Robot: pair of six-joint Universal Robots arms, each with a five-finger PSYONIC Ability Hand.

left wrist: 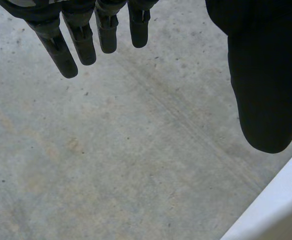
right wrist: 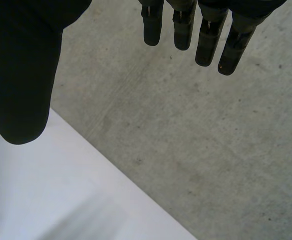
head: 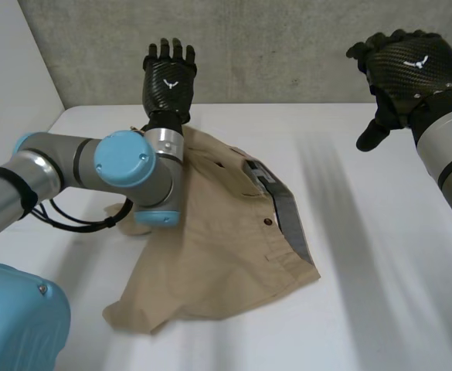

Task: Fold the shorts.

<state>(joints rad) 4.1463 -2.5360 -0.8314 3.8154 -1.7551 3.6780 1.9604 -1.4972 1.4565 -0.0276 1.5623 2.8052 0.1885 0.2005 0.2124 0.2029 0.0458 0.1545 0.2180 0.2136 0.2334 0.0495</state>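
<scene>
The shorts [head: 218, 255] are seen lying rumpled on the worktop [head: 380, 294], toward the left side, with the grey-lined waistband [head: 286, 210] turned open to the right and a leg hem nearest the camera. The cloth appears partly doubled over, though how many layers lie there cannot be told. Part of it is hidden by the left arm [head: 125, 166], which crosses above it.

The left robot hand [head: 169, 77] is held up beyond the far edge of the shorts, in front of the concrete wall [head: 287, 46]. Its fingers are straight, the thumb is set apart, and nothing is held. The right robot hand [head: 411, 69] is raised well apart from the cloth on the right, its fingers loosely extended and likewise empty. In each wrist view bare wall is seen past the fingertips.

The step in hand is judged to be the approach for a grasp, since the cloth is touched by neither robot hand. To do it well, two matching points should be chosen on one edge, probably the waistband end and the hem below it. The robot hands should be lowered onto those points, and every layer should be pinched together. The waistband is expected to be stiffer than the legs, so a firmer hold may be needed there. The edge should be lifted only just clear, carried across evenly and laid down with the edges matched, and the left arm should be kept from dragging the cloth beneath it
</scene>
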